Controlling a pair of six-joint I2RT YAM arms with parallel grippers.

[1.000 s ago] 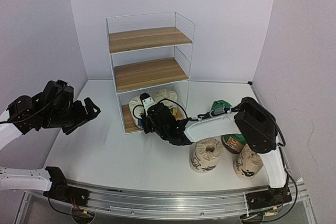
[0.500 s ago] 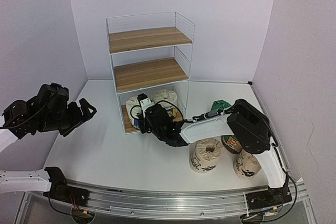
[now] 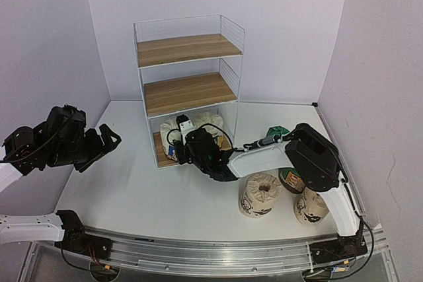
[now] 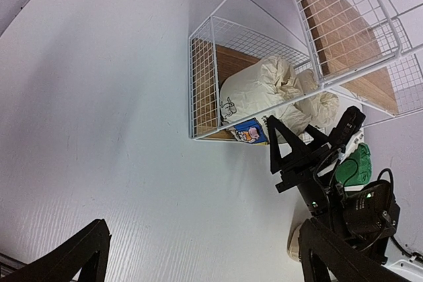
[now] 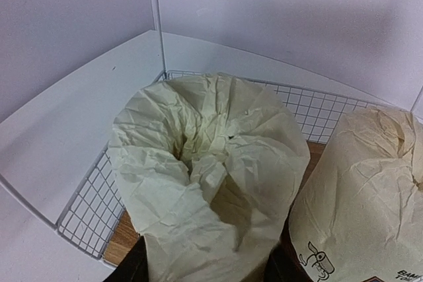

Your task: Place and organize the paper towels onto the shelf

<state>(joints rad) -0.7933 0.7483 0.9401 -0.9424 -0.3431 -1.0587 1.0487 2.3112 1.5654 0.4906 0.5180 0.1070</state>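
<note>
Reaching into the bottom tier of the shelf (image 3: 188,49), the right tool (image 5: 208,265) has one finger (image 5: 135,265) on each side of a white paper-towel roll (image 5: 205,170) with a gathered top. Whether it squeezes the roll or has let go, I cannot tell. A second white roll (image 5: 357,189) stands just beside it on the same board. The left tool (image 3: 111,138) hangs released, jaws wide, over the left of the bench (image 3: 132,189). Near the right arm's base stand two beige rolls (image 3: 259,196) on the bench, and two green rolls (image 3: 277,131) lie partly hidden behind that arm.
</note>
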